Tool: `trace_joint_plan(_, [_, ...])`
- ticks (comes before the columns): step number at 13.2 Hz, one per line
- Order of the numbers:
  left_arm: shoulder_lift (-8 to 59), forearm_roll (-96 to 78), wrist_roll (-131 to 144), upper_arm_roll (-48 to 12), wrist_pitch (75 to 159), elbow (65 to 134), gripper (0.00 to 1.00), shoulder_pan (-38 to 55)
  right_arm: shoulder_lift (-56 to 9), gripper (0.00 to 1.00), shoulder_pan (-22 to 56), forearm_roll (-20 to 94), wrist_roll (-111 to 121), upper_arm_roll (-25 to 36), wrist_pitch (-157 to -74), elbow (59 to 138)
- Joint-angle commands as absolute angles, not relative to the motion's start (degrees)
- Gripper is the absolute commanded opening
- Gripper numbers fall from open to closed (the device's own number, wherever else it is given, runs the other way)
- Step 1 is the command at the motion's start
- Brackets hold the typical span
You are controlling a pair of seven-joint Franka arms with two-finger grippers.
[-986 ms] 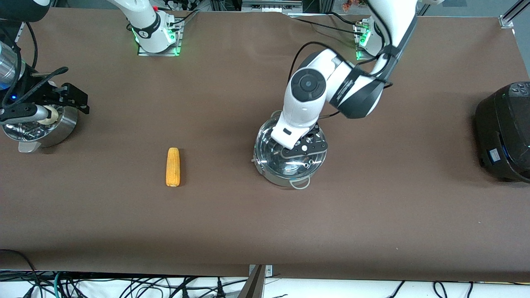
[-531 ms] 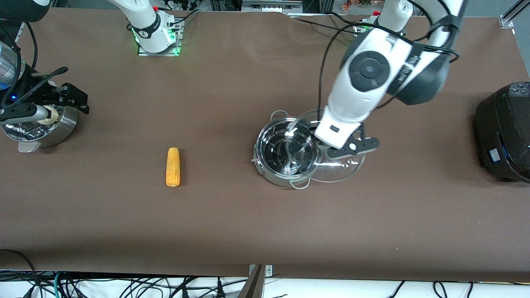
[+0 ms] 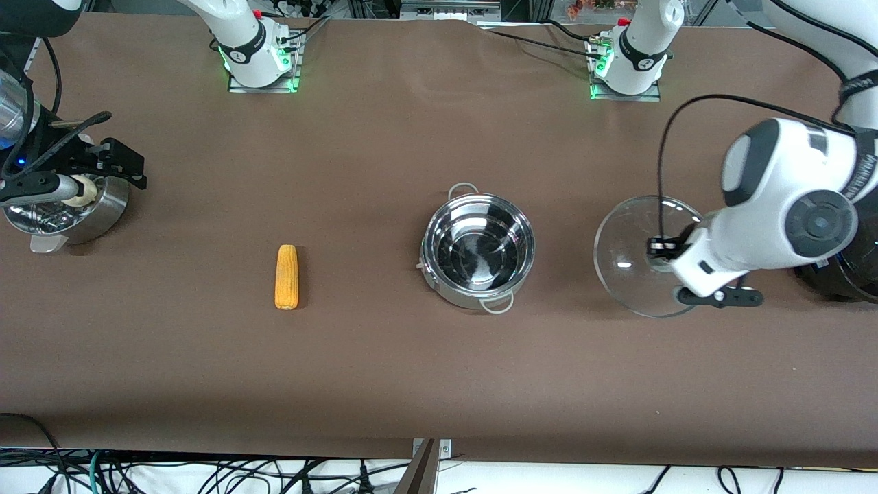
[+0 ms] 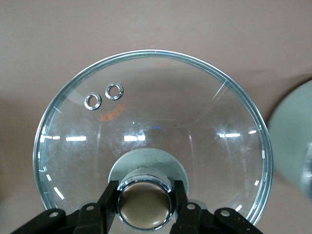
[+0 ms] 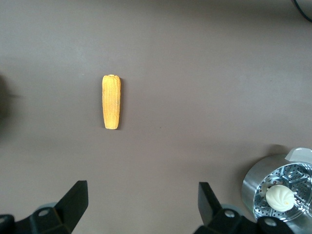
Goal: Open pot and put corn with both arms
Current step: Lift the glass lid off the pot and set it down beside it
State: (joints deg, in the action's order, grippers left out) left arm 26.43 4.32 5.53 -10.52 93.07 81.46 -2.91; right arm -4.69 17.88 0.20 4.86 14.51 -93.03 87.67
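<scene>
The pot [image 3: 478,248] stands lidless mid-table, its steel inside bare. Its glass lid [image 3: 631,257] hangs over the table between the pot and the black cooker. My left gripper [image 3: 658,247] is shut on the lid's shiny steel knob [image 4: 145,204], a finger on each side, as the left wrist view shows [image 4: 145,195]. The corn [image 3: 287,276] lies on the table beside the pot, toward the right arm's end. My right gripper [image 3: 116,165] hovers open over the steamer pot's edge, apart from the corn [image 5: 111,101]; nothing sits between its fingers [image 5: 144,195].
A steel steamer pot [image 3: 96,213] with a white bun [image 5: 280,196] stands at the right arm's end of the table. A black cooker [image 3: 833,219] sits at the left arm's end, close to the held lid.
My left gripper has lifted the lid off the pot and carried it toward the black cooker, leaving the pot open. The right arm and the corn have not moved.
</scene>
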Motion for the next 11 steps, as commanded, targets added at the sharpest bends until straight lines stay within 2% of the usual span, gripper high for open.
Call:
trace_joint_plan(1, [24.1,4.4,-0.2,-11.5,97.8,89.1,0.12,-7.7,-5.1,1.0,17.6,1.1,5.1,14.6,-92.7,86.5])
trace_joint_plan(6, [21.0,6.7,-5.1,-11.6,113.1,105.5,0.13,-10.5,-5.1,1.0,17.8,0.5,5.2,14.4,-92.8,86.4])
trace_joint_plan(8, [21.0,7.8,-5.1,-11.7,116.4,108.5,0.14,-10.6,-5.2,1.0,17.6,0.9,5.0,14.6,-92.7,86.5])
trace_joint_plan(11, [22.1,8.0,-5.1,-11.5,125.7,115.2,0.15,-11.1,-5.2,1.0,17.1,1.5,4.9,15.0,-92.9,86.5])
